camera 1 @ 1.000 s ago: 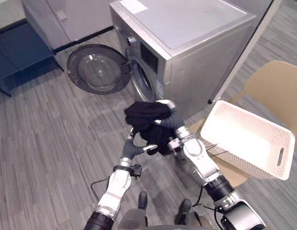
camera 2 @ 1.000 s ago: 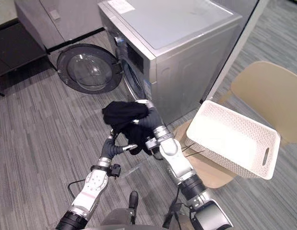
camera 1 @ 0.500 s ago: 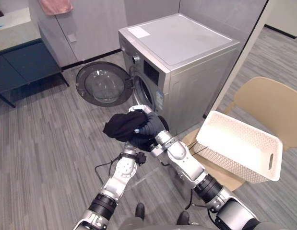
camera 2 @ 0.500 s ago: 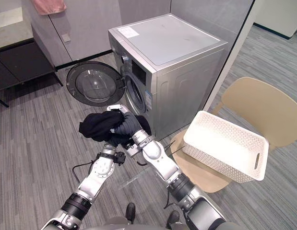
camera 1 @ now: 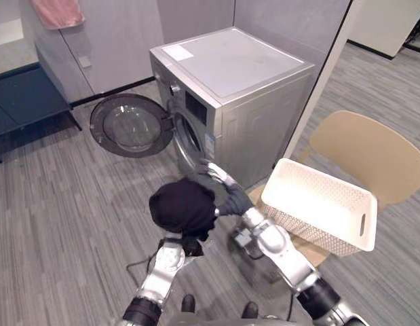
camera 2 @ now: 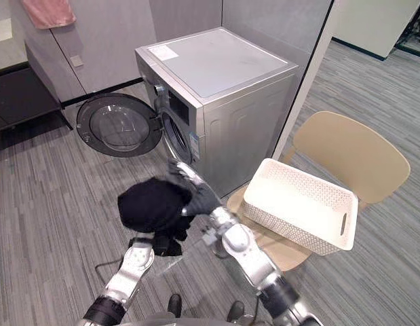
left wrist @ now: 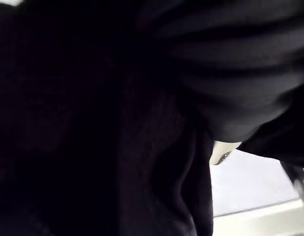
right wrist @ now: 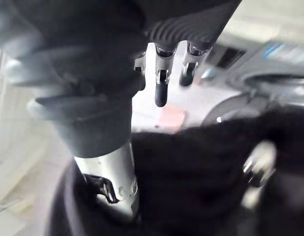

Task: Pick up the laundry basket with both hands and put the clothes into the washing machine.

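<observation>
1. A black bundle of clothes (camera 1: 182,206) rode on the robot's left arm, just in front of the silver front-loading washing machine (camera 1: 257,115) and below its drum opening (camera 1: 186,139).
2. The left hand (left wrist: 225,59) lay buried in the cloth, and it gripped the bundle.
3. The right hand (camera 1: 216,173), fingers straight and holding nothing, reached toward the machine's front beside the bundle.
4. A white perforated laundry basket (camera 1: 301,219) sat on a tan moulded chair (camera 1: 369,153) beside the machine, looking empty.
5. The next move called for lowering the bundle and carrying it back from the machine.
</observation>
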`<state>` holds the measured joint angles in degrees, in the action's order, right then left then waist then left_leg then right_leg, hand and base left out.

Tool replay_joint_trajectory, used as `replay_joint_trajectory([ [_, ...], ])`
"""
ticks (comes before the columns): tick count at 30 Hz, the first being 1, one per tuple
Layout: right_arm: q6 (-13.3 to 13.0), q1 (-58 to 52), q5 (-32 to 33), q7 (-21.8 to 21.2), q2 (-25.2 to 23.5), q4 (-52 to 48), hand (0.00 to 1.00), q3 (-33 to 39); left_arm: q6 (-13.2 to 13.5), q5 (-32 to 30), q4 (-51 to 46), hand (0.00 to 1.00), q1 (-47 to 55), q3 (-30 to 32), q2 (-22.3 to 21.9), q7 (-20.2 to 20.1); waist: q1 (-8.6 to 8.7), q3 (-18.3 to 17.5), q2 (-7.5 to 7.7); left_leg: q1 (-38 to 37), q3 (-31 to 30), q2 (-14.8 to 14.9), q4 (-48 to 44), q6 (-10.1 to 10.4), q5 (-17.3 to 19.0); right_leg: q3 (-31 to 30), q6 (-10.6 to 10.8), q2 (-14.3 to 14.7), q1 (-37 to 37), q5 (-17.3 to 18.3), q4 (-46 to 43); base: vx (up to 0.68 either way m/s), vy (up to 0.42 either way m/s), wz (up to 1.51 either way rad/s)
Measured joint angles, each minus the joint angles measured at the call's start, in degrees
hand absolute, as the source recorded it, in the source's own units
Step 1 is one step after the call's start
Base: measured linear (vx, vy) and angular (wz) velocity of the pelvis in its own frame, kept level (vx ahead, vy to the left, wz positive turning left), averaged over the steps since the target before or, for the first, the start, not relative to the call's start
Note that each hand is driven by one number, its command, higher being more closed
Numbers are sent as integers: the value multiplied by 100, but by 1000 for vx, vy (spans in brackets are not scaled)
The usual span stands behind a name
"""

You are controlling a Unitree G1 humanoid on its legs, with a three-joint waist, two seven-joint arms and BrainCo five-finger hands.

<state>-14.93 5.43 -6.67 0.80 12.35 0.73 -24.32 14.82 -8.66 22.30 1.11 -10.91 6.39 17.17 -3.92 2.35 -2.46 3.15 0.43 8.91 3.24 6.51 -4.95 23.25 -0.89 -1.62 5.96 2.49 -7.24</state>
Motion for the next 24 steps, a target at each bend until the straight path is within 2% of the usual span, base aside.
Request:
replay_joint_trajectory([
  [3, 8, -564, -317, 47, 153, 82, 0, 579, -50, 366, 324, 100, 436, 524, 36, -100, 10, -6, 12, 5, 41, -12, 7, -1, 0, -23, -7, -55, 146, 142, -257, 19, -27, -3],
  [6, 1, -857, -304, 14, 180, 538, 0, 826, -74, 462, 626, 100, 685, 832, 107, -207, 10, -2, 15, 78, 21, -13, -9, -5, 1, 30, 19, -67, 156, 221, -264, -36, -31, 10],
  [8, 11, -1029, -308, -1, 150, 1271, 0, 968, -94, 470, 986, 100, 733, 951, 125, -317, 13, 13, 11, 265, -151, -49, -107, -31, 16, 250, -3, -135, 176, 285, -285, -50, -13, 50],
  [10, 51, -1017, -356, 3, 102, 2318, 0, 1193, -103, 470, 1279, 100, 722, 944, 108, -457, 2, 43, 4, 645, -455, -188, -352, -177, 78, 581, 40, -326, 334, 421, -518, -59, 28, 77],
  [11, 85, -1009, -377, 21, 56, 2604, 0, 1318, -109, 470, 1370, 100, 705, 941, 107, -481, 0, 77, 14, 727, -467, -241, -392, -359, 84, 692, 52, -417, 342, 454, -567, -48, 50, 82],
  [12, 190, -996, -435, 47, -31, 3030, 0, 1516, -150, 504, 1506, 100, 679, 945, 106, -487, 0, 142, 46, 821, -192, -306, -418, -1074, 250, 897, 90, -563, 320, 477, -558, -3, 61, 107],
  [13, 252, -961, -496, 82, -78, 3458, 0, 1720, -185, 584, 1661, 100, 644, 949, 54, -493, 79, 187, 65, 891, 529, -257, -372, -1495, 504, 1106, 186, -755, 241, 412, -387, 35, 85, 116],
  [14, 268, -922, -520, 131, -77, 3640, 0, 1787, -210, 586, 1684, 100, 632, 947, 16, -506, 157, 232, 83, 914, 908, -213, -435, -1431, 477, 1255, 178, -841, 202, 357, -340, 71, 100, 124],
  [15, 312, -832, -520, 201, -61, 3955, 0, 1853, -211, 588, 1713, 100, 628, 935, -55, -547, 180, 288, 20, 957, 1576, -82, -542, -1280, 373, 1431, 220, -931, 177, 279, -346, 105, 130, 80],
  [16, 327, -779, -519, 214, -51, 4124, 0, 1902, -210, 588, 1741, 100, 629, 935, -92, -580, 181, 311, -78, 917, 1806, -23, -559, -1105, 240, 1492, 256, -925, 131, 279, -366, 141, 146, 62],
  [17, 430, -634, -519, 306, -45, 4426, 0, 1954, -210, 593, 1874, 100, 653, 965, -146, -596, 142, 373, -202, 820, 1837, 55, -543, -506, -164, 1565, 366, -860, 44, 327, -438, 169, 163, 39],
  [19, 474, -496, -518, 372, -211, 4614, 0, 2008, -218, 595, 2050, 100, 669, 1158, -133, -597, 148, 428, -108, 785, 1763, -100, -606, -504, -65, 1640, 487, -1030, -67, 350, -479, 146, 120, 34],
  [21, 483, -425, -518, 417, -514, 4620, 0, 2010, -251, 646, 2159, 100, 690, 1324, -50, -602, 126, 580, 202, 839, 1680, -288, -991, -590, 399, 1730, 751, -1384, -175, 608, -728, 159, 125, 36],
  [22, 493, -424, -519, 416, -556, 4619, 0, 2004, -278, 650, 2175, 100, 703, 1339, -34, -607, 129, 605, 295, 852, 1668, -355, -1128, -609, 556, 1730, 859, -1534, -168, 684, -984, 171, 133, 41],
  [23, 527, -450, -518, 415, -613, 4610, 0, 2001, -329, 649, 2203, 100, 817, 1339, 8, -635, 136, 632, 483, 870, 1577, -559, -1391, -630, 862, 1568, 870, -1998, -125, 863, -1681, 170, 138, 55],
  [24, 540, -494, -517, 414, -572, 4556, 0, 2001, -341, 647, 2244, 100, 868, 1310, 1, -703, 201, 634, 513, 847, 1481, -750, -1582, -732, 1060, 974, 616, -2323, 175, 773, -2573, 256, 226, 72],
])
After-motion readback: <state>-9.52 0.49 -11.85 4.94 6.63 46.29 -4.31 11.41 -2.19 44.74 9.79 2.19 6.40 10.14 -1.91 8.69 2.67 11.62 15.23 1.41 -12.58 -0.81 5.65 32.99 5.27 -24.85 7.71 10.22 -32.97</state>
